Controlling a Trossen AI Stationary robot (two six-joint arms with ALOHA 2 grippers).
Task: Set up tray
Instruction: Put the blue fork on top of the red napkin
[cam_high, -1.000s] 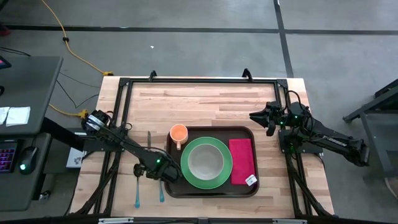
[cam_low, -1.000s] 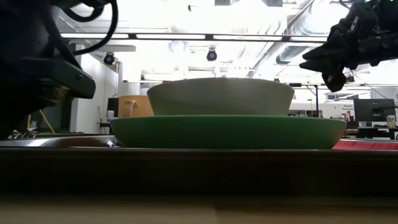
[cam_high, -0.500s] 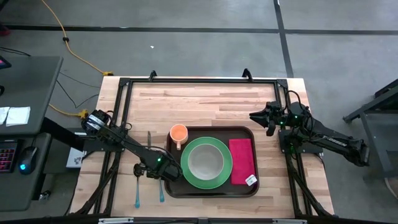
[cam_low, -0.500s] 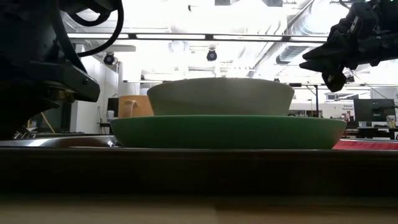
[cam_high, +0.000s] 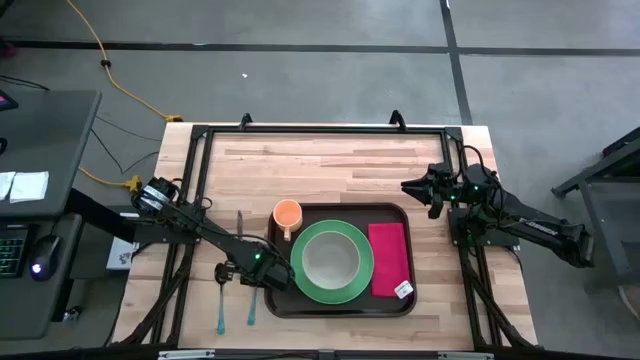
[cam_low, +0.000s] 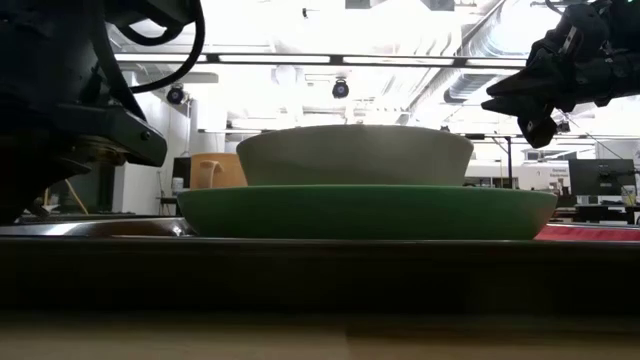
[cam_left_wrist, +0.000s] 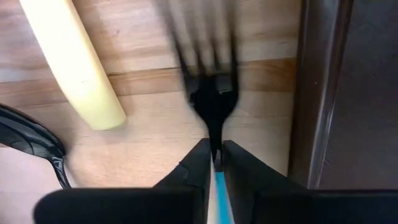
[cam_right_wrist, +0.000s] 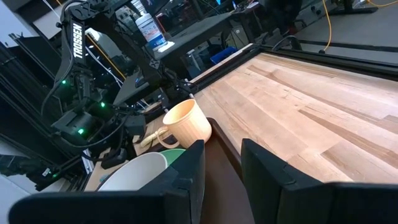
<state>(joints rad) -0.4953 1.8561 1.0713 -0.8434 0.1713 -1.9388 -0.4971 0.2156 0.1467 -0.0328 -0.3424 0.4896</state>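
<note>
Pale wooden table (cam_high: 330, 165) carries the large dark-brown rectangular plastic tray (cam_high: 340, 309) at six o'clock, long axis running nine to three. The left gripper (cam_high: 247, 272), at the tray's nine o'clock edge, has its fingers clamped on a blue-handled black fork (cam_left_wrist: 213, 102), tines toward twelve. This looks like cutlery placement; next, lifting it over the rim. The right gripper (cam_high: 418, 187) waits at three o'clock, fingers apart.
</note>
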